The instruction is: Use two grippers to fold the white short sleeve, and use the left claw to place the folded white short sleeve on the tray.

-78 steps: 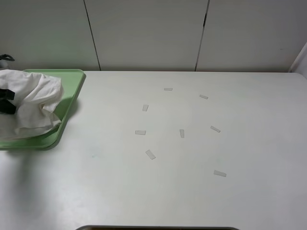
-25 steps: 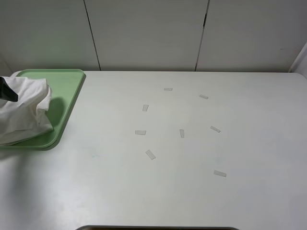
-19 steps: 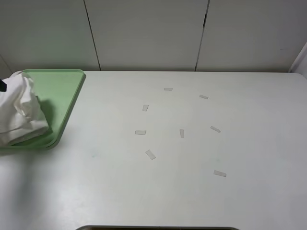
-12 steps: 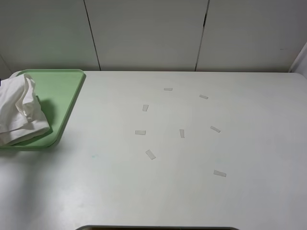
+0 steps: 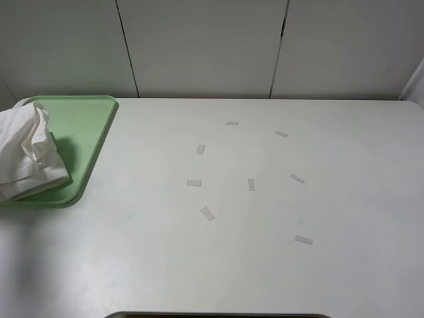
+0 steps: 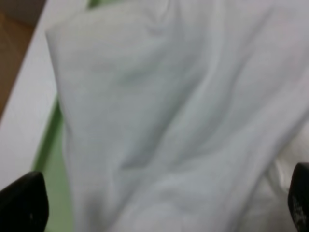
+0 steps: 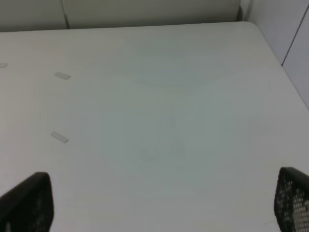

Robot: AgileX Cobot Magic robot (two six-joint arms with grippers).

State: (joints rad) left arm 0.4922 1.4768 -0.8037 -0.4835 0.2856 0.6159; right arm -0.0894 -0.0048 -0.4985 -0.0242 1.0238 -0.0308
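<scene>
White short sleeve [image 5: 26, 152] bunched on the tray [image 5: 86, 126]; we judge it soft, light, pinchable at any fold. Left claw [image 6: 159, 208] spread wide, empty; right gripper [image 7: 159, 203] likewise.

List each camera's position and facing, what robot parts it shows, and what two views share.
Exterior high: mounted above, facing the table, tape strips and tray; no robot parts visible.
Left wrist: close over the white short sleeve; left gripper fingertips at the corners, spread apart.
Right wrist: faces bare table; right gripper fingertips spread.
Shared: exterior and left wrist both show the shirt on the tray.
</scene>
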